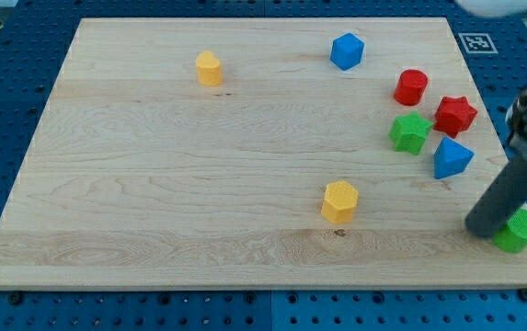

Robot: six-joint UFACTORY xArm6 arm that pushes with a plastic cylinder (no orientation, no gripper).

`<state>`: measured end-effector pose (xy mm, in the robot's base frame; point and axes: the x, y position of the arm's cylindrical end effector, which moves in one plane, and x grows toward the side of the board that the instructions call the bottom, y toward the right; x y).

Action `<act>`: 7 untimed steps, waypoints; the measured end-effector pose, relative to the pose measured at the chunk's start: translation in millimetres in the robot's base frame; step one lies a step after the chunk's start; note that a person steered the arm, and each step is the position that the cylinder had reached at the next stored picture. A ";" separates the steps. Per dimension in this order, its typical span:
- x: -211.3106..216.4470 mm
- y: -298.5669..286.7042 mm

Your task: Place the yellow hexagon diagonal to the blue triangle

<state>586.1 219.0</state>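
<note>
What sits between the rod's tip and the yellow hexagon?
Nothing: in the camera view, only bare board runs from my tip leftward to the yellow hexagon. The blue triangle sits above that line.

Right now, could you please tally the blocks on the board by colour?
Yellow: 2, a hexagon and a smaller block
Blue: 2, a triangle and a cube
Red: 2, a cylinder and a star
Green: 2, a star and a cylinder
Total: 8

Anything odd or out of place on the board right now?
Nothing damaged or toppled. One thing: the green round block sits at the board's bottom-right edge, wholly on the board, with my tip right beside it on the view's left. The other blocks sit flat on the board.
</note>
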 end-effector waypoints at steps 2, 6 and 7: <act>31.6 -72.1; -71.0 -224.7; -72.5 -65.3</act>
<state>513.5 153.7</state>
